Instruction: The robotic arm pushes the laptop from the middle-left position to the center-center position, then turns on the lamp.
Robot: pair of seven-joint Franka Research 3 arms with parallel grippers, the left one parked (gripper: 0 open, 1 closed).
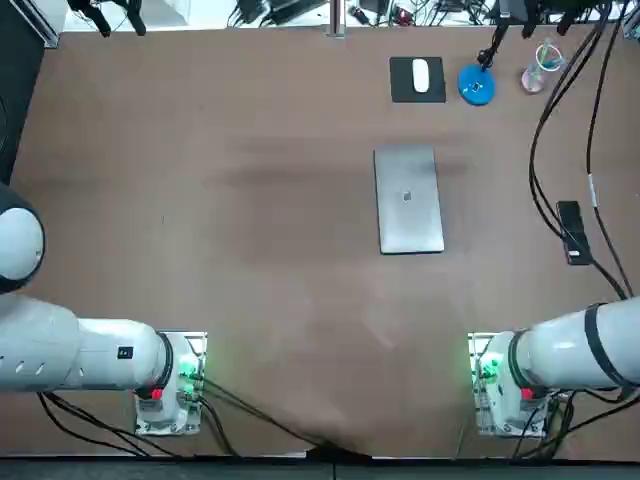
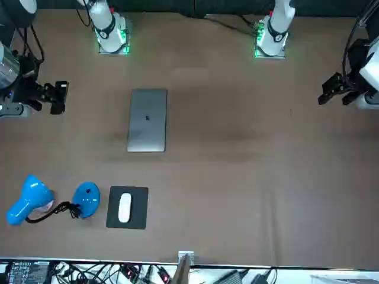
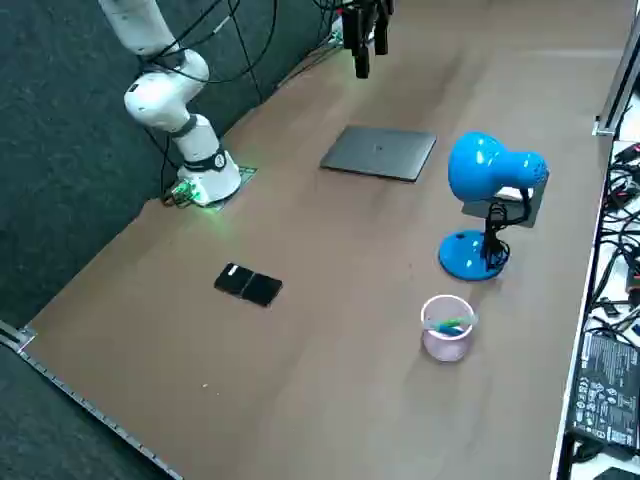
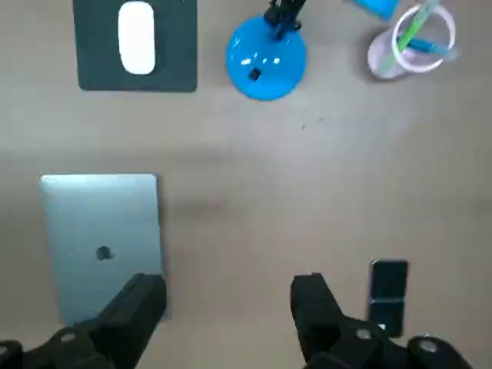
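In the top view the right arm runs out at the picture's edge, but the right gripper, its fingers apart near the laptop, is seen at the top edge. In the wrist view one finger covers a laptop corner, and the edge cuts the head of the lamp.

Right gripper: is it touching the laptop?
No, the right gripper hangs open, well off to the side of the closed laptop, bare table between them.
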